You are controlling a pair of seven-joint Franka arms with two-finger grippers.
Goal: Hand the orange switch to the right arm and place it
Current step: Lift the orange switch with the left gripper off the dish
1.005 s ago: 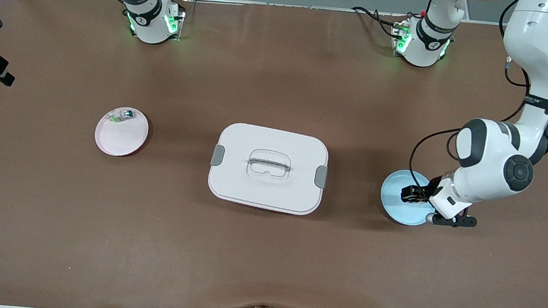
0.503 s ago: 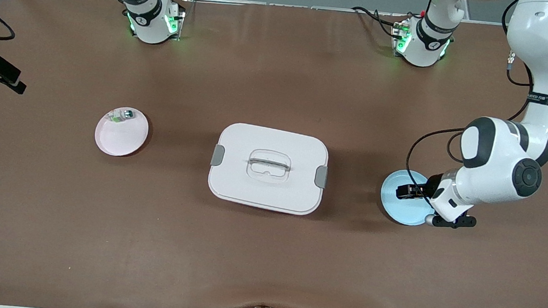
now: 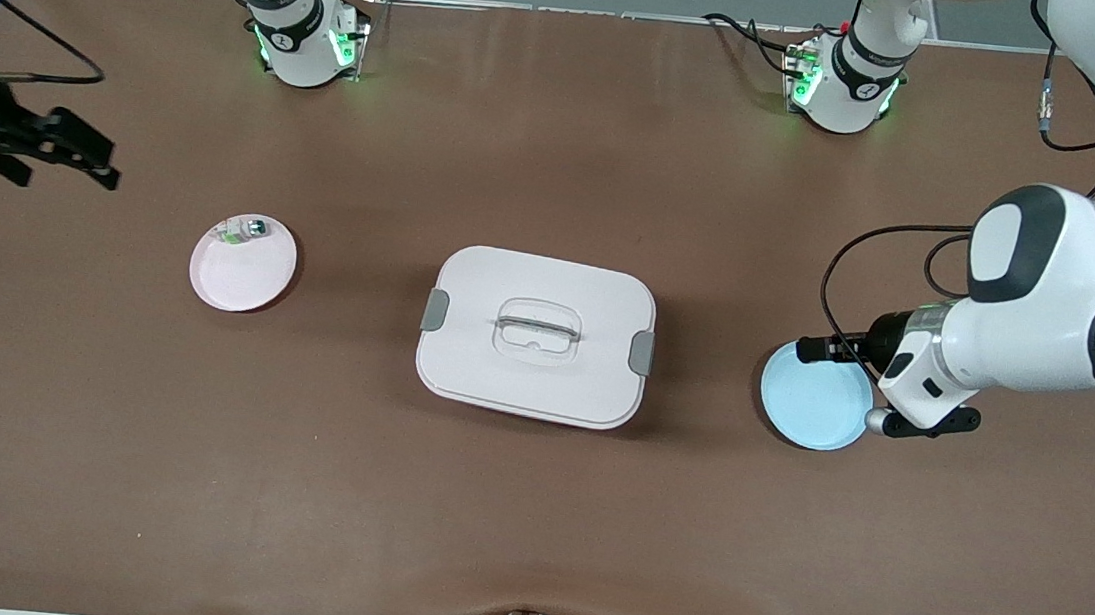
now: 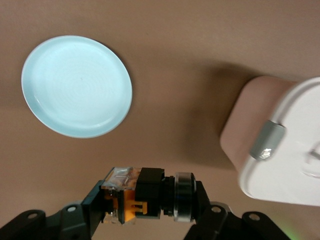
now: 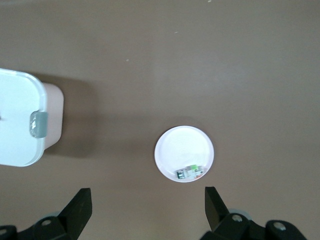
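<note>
One second has carried the left gripper (image 4: 150, 200) up off the blue plate (image 3: 815, 399) — it was down over the plate's middle, and now it hangs above the plate's edge on the side toward the robots' bases, its fingers closed on the orange switch (image 4: 145, 195), which lies crosswise between them. The plate is bare, so the pick looks done and the handover comes next. The right gripper (image 3: 70, 149) has meanwhile swung in from the table's edge toward the pink plate (image 3: 242, 268); it hovers over bare table at the right arm's end, fingers spread wide with nothing between them. The switch is a stubby black block with orange markings, a clear end piece and a dark ringed collar — hard plastic, small enough to slip if pinched off-centre. Both plates are smooth, shallow discs; the pink one holds a small clear-green component (image 3: 238, 233) near its rim. Between the plates sits a white rounded-rectangle box (image 3: 537, 337) with grey clips and a clear handle, on a matte brown table (image 3: 526, 527).
</note>
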